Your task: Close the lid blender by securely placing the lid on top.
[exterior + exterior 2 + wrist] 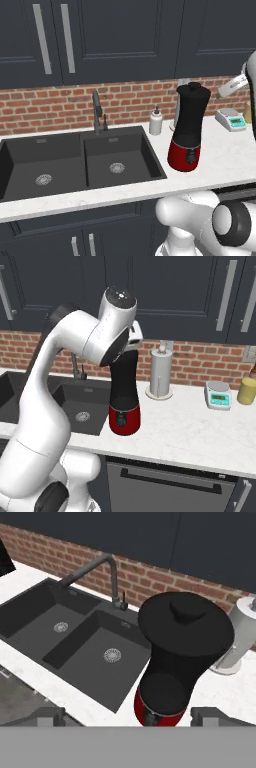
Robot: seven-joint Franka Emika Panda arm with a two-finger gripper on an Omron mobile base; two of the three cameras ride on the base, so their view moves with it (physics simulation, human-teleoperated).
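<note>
On the white counter (pixel 225 155), right of the sink (pixel 75 160), the blender (pixel 190 127) stands upright with the lid (pixel 186 623) seated on its jar
From left to right in the left base view: the double black sink with its faucet (pixel 97 112) at the back, a small white soap bottle (pixel 156 121) against the brick wall, the blender on its red base, then a paper towel roll (pixel 160 373) behind it and a kitchen scale (pixel 231 119) farther right (a yellow jar (pixel 246 391) sits beyond it); the gripper (pixel 127 717) hangs above the lid with jaws spread wide, grasping nothing
</note>
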